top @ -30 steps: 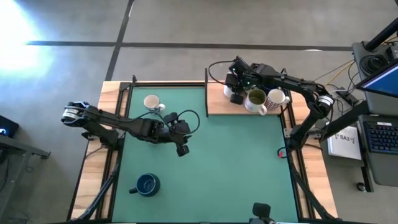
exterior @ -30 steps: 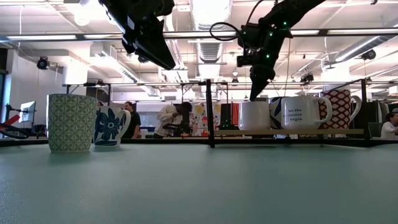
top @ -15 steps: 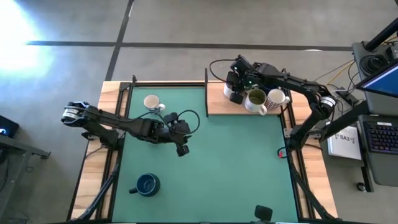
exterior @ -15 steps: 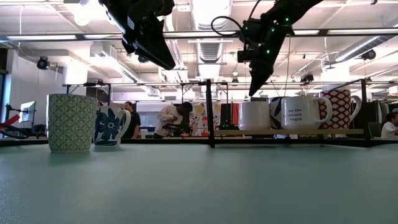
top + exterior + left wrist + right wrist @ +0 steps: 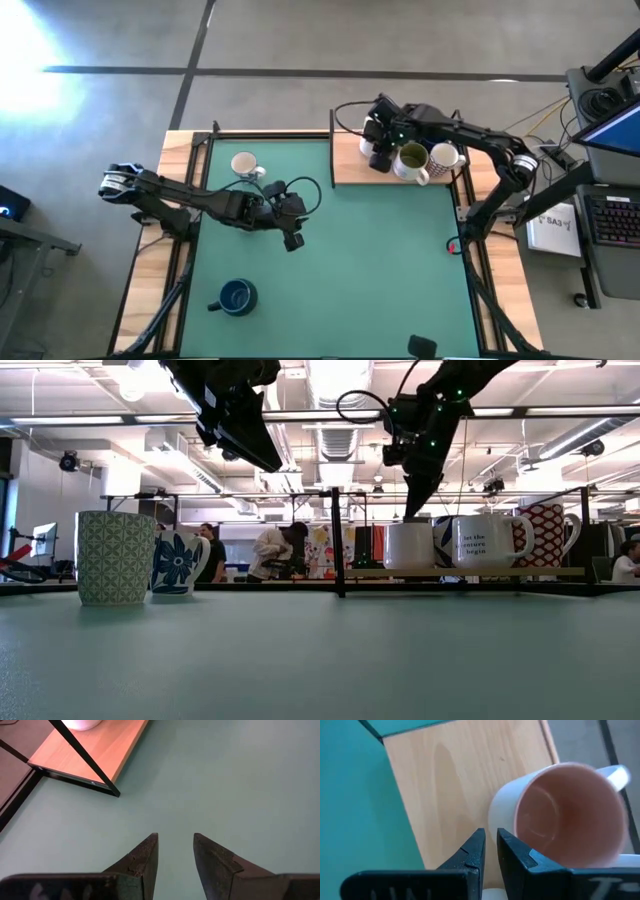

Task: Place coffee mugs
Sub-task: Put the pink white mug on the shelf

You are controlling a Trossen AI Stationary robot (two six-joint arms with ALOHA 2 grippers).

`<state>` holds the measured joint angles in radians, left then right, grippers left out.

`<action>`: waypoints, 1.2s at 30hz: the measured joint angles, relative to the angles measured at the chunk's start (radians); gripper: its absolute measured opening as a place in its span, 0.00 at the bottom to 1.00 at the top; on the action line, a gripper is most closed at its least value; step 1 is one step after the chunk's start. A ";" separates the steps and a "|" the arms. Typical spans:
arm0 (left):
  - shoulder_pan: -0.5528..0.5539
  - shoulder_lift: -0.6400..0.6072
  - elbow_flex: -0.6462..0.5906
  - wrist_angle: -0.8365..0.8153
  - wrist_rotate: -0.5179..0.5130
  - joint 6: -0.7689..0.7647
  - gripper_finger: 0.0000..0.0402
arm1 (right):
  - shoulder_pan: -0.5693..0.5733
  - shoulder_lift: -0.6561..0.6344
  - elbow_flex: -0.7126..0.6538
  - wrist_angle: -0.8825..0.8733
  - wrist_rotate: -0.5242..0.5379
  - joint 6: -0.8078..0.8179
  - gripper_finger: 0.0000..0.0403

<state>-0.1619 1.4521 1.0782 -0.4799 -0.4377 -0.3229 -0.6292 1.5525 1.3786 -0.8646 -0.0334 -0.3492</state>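
The right gripper (image 5: 489, 851) hung with fingers nearly together, holding nothing, over the raised light wooden shelf (image 5: 345, 170), just beside a white ceramic mug with a pink inside (image 5: 560, 815) standing there with other mugs. Rigid, glossy, breakable by the look of it: the rim or handle seemed the place to pinch. The left gripper (image 5: 175, 855), slightly parted, waited well off the shelf, over the green table (image 5: 380, 270).

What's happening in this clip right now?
The right gripper hangs over the mugs on the wooden shelf, fingers nearly closed and holding nothing, beside a pink-lined mug. The left gripper hovers empty over the green mat. Three mugs still sit on the mat: a white one, a dark blue one and a green-patterned one.
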 joint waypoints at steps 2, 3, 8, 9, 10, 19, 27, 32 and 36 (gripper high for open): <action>0.000 0.000 0.000 0.000 0.000 0.000 0.27 | 0.000 0.010 -0.002 -0.003 -0.001 -0.001 0.10; 0.000 0.000 0.000 0.000 0.000 0.000 0.27 | 0.000 0.015 -0.002 -0.003 -0.001 -0.002 0.09; 0.000 0.000 0.000 0.000 0.000 0.000 0.27 | 0.000 0.040 -0.004 0.001 0.008 -0.015 0.09; 0.000 0.000 0.000 0.000 0.000 0.000 0.27 | 0.000 0.045 -0.004 0.004 0.009 -0.018 0.09; 0.000 0.000 0.000 0.000 0.000 0.000 0.27 | 0.000 0.049 -0.004 0.008 0.010 -0.018 0.10; 0.000 0.000 0.000 -0.001 0.000 0.000 0.27 | 0.000 0.064 -0.004 0.010 0.037 -0.037 0.10; 0.000 0.000 0.000 -0.001 0.000 0.000 0.27 | -0.002 0.067 -0.004 0.019 0.068 -0.054 0.10; 0.000 0.000 0.000 -0.001 0.000 0.000 0.27 | -0.003 0.067 -0.004 0.035 0.069 -0.054 0.09; 0.000 0.000 0.000 -0.001 0.000 0.000 0.27 | -0.002 0.062 -0.004 0.032 0.070 -0.043 0.10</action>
<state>-0.1619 1.4522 1.0782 -0.4805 -0.4377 -0.3229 -0.6308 1.6146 1.3743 -0.8323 0.0364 -0.3927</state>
